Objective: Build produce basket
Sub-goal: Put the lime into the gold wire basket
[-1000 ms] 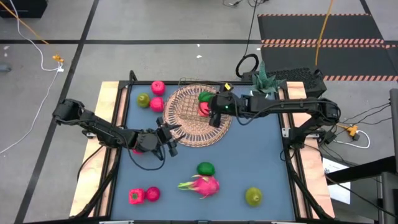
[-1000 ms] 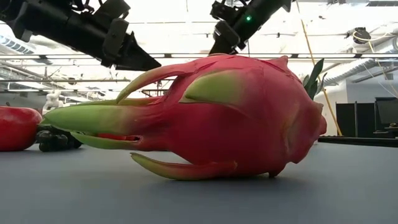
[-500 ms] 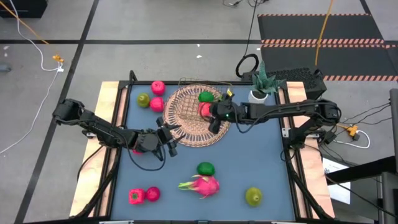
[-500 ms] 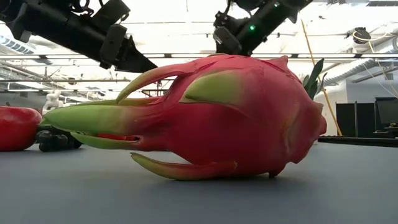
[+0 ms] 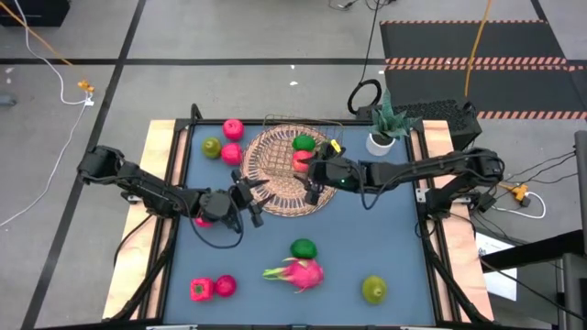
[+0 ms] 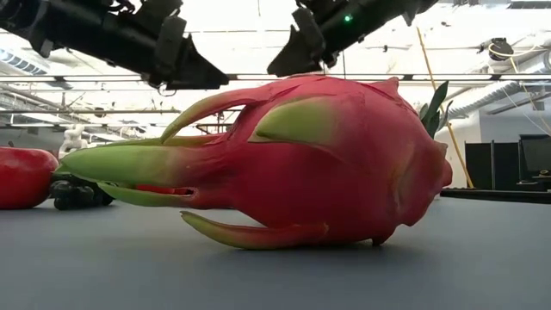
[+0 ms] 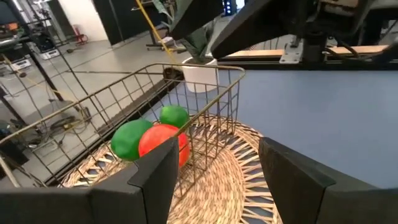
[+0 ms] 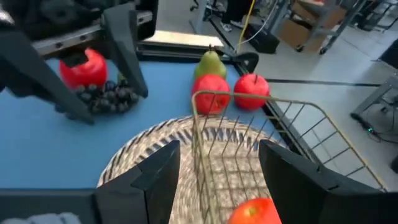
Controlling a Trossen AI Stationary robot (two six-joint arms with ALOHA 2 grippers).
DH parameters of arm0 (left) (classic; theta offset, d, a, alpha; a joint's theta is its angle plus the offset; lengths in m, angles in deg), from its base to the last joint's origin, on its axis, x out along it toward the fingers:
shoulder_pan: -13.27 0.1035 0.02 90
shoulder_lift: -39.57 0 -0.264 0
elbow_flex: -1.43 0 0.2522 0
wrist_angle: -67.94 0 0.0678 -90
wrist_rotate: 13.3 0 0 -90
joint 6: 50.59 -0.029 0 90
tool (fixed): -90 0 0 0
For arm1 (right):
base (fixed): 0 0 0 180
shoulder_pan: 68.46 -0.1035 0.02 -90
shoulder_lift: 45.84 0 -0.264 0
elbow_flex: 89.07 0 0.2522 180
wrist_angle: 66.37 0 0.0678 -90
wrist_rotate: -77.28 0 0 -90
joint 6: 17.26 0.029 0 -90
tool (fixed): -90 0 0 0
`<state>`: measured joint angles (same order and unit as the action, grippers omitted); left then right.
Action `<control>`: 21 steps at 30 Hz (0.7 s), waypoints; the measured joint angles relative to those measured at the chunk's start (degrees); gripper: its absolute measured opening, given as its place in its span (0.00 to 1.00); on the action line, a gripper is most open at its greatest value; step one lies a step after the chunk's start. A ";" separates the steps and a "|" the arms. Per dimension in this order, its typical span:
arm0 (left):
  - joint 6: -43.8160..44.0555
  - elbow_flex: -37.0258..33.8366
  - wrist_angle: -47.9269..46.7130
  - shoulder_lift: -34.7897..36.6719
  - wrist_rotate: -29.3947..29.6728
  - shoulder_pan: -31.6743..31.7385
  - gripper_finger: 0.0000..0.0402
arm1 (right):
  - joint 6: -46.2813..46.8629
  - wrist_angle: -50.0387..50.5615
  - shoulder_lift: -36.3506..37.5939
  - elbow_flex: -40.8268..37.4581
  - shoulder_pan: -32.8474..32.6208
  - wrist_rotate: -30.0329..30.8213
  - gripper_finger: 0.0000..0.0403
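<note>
The round wicker basket (image 5: 290,170) with its thin wire frame (image 7: 186,93) lies at the table's far middle. Inside the frame lie a red fruit (image 5: 301,159) and green ones (image 5: 303,143). My right gripper (image 5: 312,181) hovers open above the basket's middle, with the frame's near corner (image 8: 196,118) ahead of its fingers. My left gripper (image 5: 249,198) stands open at the basket's left rim, pointing at the frame. Dark grapes (image 8: 107,96) and a red fruit (image 8: 84,67) lie on the table under the left arm. The pink dragon fruit (image 5: 295,272) lies near the front edge.
Two pink-red fruits (image 5: 233,129) and a green pear (image 5: 212,148) lie left of the basket. A green round fruit (image 5: 303,248), a pear (image 5: 373,290) and two red fruits (image 5: 213,288) lie near the front. A potted plant (image 5: 385,124) stands at the far right.
My right gripper has swung a little toward the table's near edge above the basket and tipped its fingers up closer to level, staying open. The fruits in the frame have not moved.
</note>
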<state>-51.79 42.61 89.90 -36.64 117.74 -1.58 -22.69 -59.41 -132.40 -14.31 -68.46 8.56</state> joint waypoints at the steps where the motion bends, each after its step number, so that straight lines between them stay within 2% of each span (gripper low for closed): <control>1: -0.06 0.00 -0.12 0.00 0.00 -0.23 0.56 | 0.43 0.44 0.20 0.00 -0.49 -0.04 0.53; 7: -2.61 -0.01 0.79 -0.01 -0.52 -0.31 0.56 | 3.13 0.73 1.29 -0.62 -4.86 -0.42 0.53; 12: 2.25 -0.02 2.45 0.00 -9.43 -0.94 0.55 | 8.00 0.55 0.30 -0.74 -7.41 -0.72 0.53; 15: 4.29 -0.02 2.40 -0.01 -10.11 -3.58 0.49 | 10.66 1.06 -0.59 -0.80 -9.94 -4.93 0.53; 21: 2.29 -0.02 6.31 -0.02 -9.21 -9.54 0.34 | 12.77 0.93 -0.27 -0.83 -17.83 -4.50 0.53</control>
<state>-49.50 42.59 96.21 -36.66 108.53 -11.12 -9.93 -58.48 -132.66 -15.14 -86.29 4.06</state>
